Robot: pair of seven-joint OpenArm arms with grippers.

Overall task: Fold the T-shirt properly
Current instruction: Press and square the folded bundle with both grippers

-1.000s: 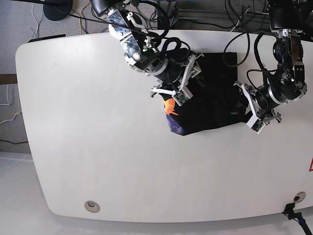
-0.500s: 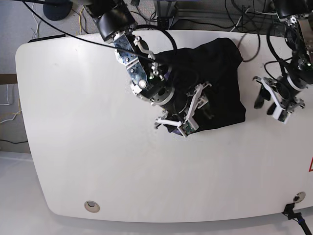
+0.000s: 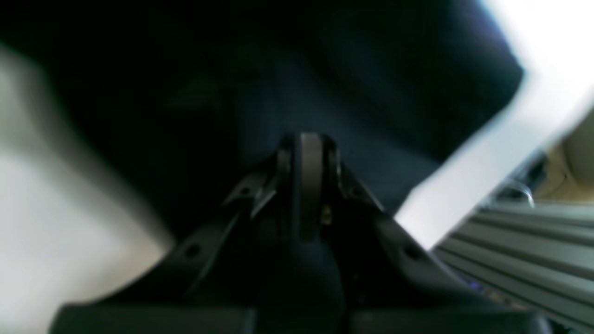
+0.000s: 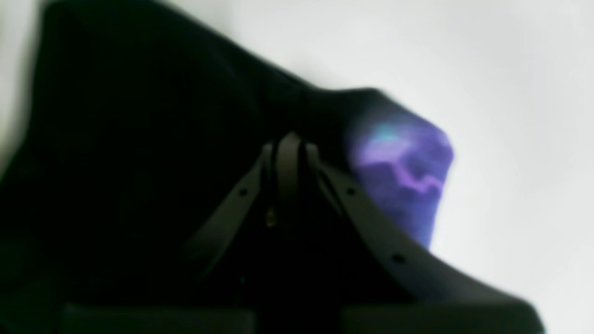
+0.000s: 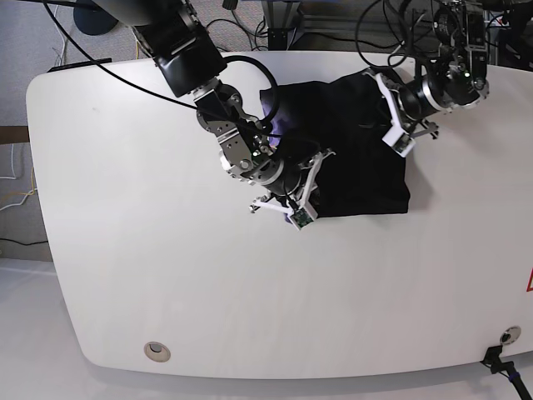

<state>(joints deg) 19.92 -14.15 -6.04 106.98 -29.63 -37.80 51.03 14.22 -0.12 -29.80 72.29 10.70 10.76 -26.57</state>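
Your black T-shirt (image 5: 358,158) lies bunched on the white table (image 5: 125,250), upper right of centre in the base view. Your right gripper (image 4: 288,141) has its jaws pressed together over the dark cloth, purple print (image 4: 403,171) just beside it. Your left gripper (image 3: 308,144) is also pressed together, at the shirt's upper-right edge.

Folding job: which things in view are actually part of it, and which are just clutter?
Part of the job:
- T-shirt, black, bunched on the table, purple print showing in the right wrist view
- left gripper, jaws shut
- right gripper, jaws shut

Just lying about:
- table, white
- cables behind the table's far edge
- round fitting near the table's front edge
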